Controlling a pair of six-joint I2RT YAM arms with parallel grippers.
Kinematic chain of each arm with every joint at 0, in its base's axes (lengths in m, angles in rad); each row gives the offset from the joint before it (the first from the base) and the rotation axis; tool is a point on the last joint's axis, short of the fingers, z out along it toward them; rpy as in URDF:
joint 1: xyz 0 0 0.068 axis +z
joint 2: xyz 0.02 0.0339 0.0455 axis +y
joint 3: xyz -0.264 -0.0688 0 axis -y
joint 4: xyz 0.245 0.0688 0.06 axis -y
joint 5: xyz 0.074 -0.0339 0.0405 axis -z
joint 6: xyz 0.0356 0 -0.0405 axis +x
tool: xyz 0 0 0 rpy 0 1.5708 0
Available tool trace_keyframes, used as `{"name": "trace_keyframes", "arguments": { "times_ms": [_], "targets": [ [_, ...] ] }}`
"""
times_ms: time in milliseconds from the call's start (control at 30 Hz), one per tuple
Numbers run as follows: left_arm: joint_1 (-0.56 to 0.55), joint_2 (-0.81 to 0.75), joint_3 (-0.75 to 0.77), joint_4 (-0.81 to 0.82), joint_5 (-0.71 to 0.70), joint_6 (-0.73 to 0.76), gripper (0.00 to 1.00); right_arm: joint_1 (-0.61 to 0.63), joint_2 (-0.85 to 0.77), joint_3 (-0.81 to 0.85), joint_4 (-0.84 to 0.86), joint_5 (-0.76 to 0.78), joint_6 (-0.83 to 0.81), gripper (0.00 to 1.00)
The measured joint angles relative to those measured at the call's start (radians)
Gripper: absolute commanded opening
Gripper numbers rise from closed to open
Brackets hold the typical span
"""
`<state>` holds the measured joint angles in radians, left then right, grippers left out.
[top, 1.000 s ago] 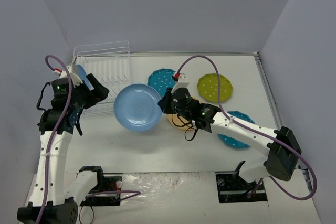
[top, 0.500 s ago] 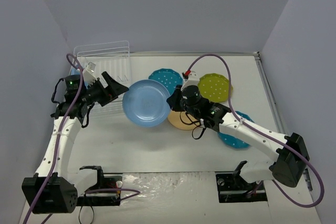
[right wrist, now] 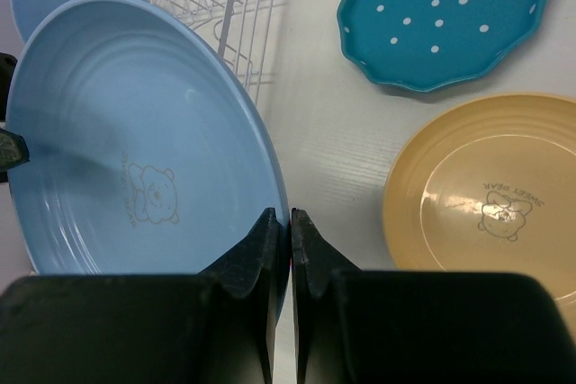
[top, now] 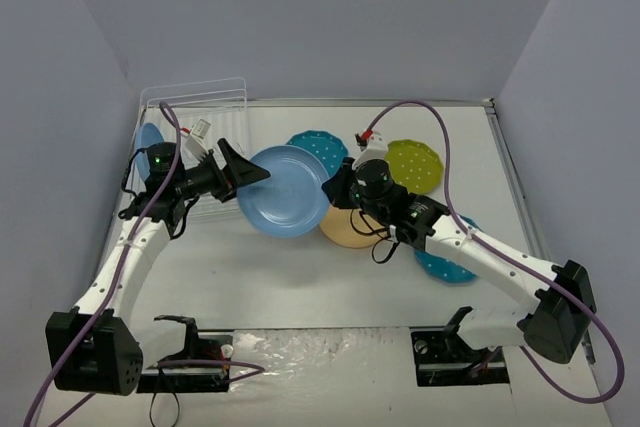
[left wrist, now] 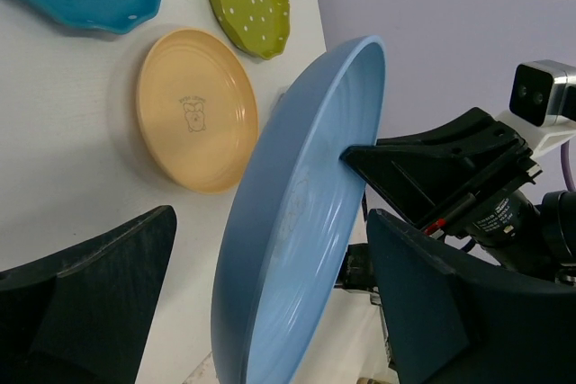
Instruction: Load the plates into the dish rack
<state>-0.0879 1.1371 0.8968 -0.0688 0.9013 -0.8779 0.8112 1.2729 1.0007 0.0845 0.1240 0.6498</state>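
A plain light blue plate [top: 285,190] hangs tilted above the table, and my right gripper [top: 333,193] is shut on its right rim. In the right wrist view the fingers [right wrist: 270,240] pinch the edge of that plate [right wrist: 135,159]. My left gripper [top: 247,176] stands open at the plate's left rim. In the left wrist view the plate [left wrist: 297,249] lies between its spread fingers [left wrist: 432,312], with a gap on both sides. The white wire dish rack [top: 215,137] stands at the back left and holds a second light blue plate [top: 150,137].
A teal dotted plate [top: 318,150], a lime green dotted plate [top: 410,167] and an orange-yellow plate [top: 345,230] lie flat on the table. Another teal plate [top: 445,262] lies partly under my right arm. Walls close in the table on three sides.
My left gripper has swung right from the rack, and its open fingers now straddle the blue plate's left rim. The right arm has carried the plate a little right and back.
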Motion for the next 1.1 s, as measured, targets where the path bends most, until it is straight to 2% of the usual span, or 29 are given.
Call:
{"name": "trace_keyframes", "arguments": {
  "times_ms": [267,633,967,1100],
  "targets": [
    [-0.005,0.0,-0.004,0.031,0.022,-0.027,0.59,-0.018,-0.012,-0.001,0.0,-0.008,-0.004,0.0],
    [-0.045,0.0,-0.007,0.028,0.03,-0.023,0.53,-0.04,-0.013,-0.004,-0.004,-0.024,-0.014,0.0],
    [-0.072,0.0,-0.023,0.021,0.009,-0.012,0.38,-0.045,-0.013,-0.004,-0.006,-0.034,-0.017,0.0],
    [-0.092,0.0,-0.028,0.013,-0.004,-0.003,0.19,-0.045,-0.013,-0.004,-0.005,-0.038,-0.015,0.0]
  ]
}}
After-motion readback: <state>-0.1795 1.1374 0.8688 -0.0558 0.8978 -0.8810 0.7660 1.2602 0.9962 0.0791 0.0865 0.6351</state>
